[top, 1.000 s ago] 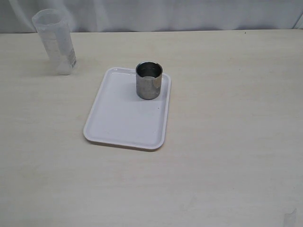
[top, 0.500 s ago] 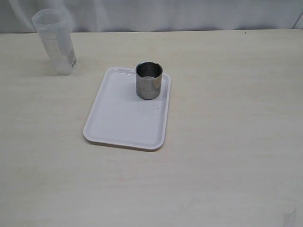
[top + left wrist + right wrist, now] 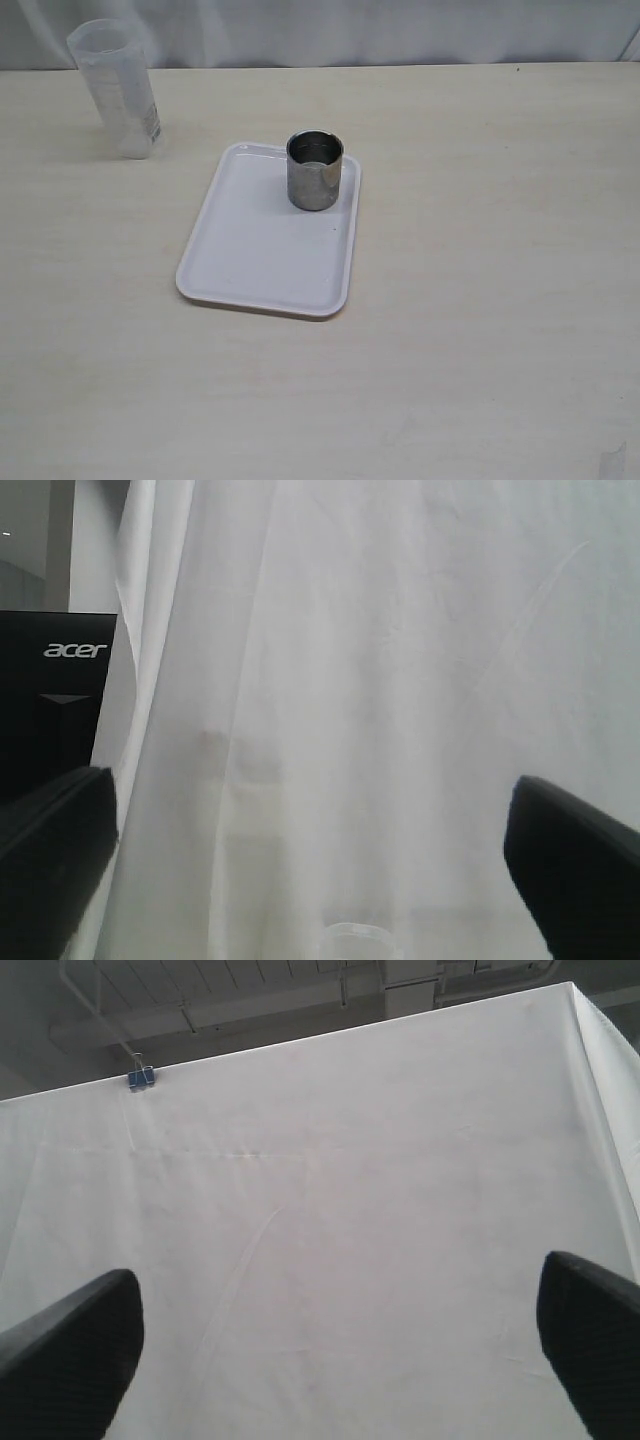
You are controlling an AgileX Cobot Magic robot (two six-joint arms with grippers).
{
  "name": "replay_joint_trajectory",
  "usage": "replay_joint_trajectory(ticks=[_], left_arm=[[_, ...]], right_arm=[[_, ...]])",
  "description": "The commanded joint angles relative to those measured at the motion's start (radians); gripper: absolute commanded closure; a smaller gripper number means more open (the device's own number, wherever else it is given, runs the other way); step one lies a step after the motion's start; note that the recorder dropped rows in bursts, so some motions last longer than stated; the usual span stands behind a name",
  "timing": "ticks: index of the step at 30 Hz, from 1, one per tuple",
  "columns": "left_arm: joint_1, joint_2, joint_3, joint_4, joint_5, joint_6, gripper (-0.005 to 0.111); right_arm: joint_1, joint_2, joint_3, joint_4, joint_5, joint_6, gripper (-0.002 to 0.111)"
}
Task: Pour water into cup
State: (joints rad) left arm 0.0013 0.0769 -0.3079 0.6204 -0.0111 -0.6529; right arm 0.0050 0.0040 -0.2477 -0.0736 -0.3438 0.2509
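The shiny steel cup (image 3: 315, 171) stands upright at the far right corner of a white tray (image 3: 258, 258). A tall translucent plastic beaker (image 3: 117, 87) stands on the table at the far left; its rim (image 3: 358, 942) just shows in the left wrist view. Whether it holds water cannot be made out. Neither arm appears in the exterior view. My left gripper (image 3: 312, 865) is open, its dark fingers wide apart with only the white curtain between them. My right gripper (image 3: 340, 1345) is open too, facing the curtain with nothing between its fingers.
The pale wooden table (image 3: 480, 250) ends at a white curtain (image 3: 330, 30) along the back. A black Acer monitor (image 3: 55, 700) shows beside the curtain in the left wrist view. A blue clip (image 3: 140, 1078) holds the curtain's top edge.
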Motion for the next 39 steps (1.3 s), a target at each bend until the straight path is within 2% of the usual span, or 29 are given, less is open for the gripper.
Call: replay_joint_trajectory(ticks=[1, 18, 21, 25, 27, 34, 39], left_arm=[[0.003, -0.006, 0.004, -0.005, 0.002, -0.01, 0.008], [0.003, -0.006, 0.004, -0.02, 0.023, -0.003, 0.008], [0.003, -0.006, 0.004, -0.147, 0.051, 0.146, 0.008], [0.003, -0.006, 0.004, -0.442, 0.098, 0.487, 0.008], [0.003, -0.006, 0.004, -0.515, 0.125, 0.582, 0.008], [0.003, -0.013, 0.008, -0.528, 0.201, 0.604, 0.008], [0.003, -0.07, 0.1, -0.528, 0.122, 0.604, 0.008]], right_arm=[[-0.001, -0.004, 0.004, 0.006, 0.01, -0.002, -0.001], [-0.001, -0.004, 0.004, 0.006, 0.01, -0.002, -0.001], [-0.001, -0.004, 0.004, 0.006, 0.01, -0.002, -0.001], [-0.001, -0.004, 0.004, 0.006, 0.01, -0.002, -0.001], [-0.001, -0.004, 0.004, 0.006, 0.01, -0.002, -0.001], [-0.001, -0.004, 0.004, 0.006, 0.01, -0.002, -0.001], [-0.001, -0.004, 0.004, 0.006, 0.01, -0.002, -0.001]])
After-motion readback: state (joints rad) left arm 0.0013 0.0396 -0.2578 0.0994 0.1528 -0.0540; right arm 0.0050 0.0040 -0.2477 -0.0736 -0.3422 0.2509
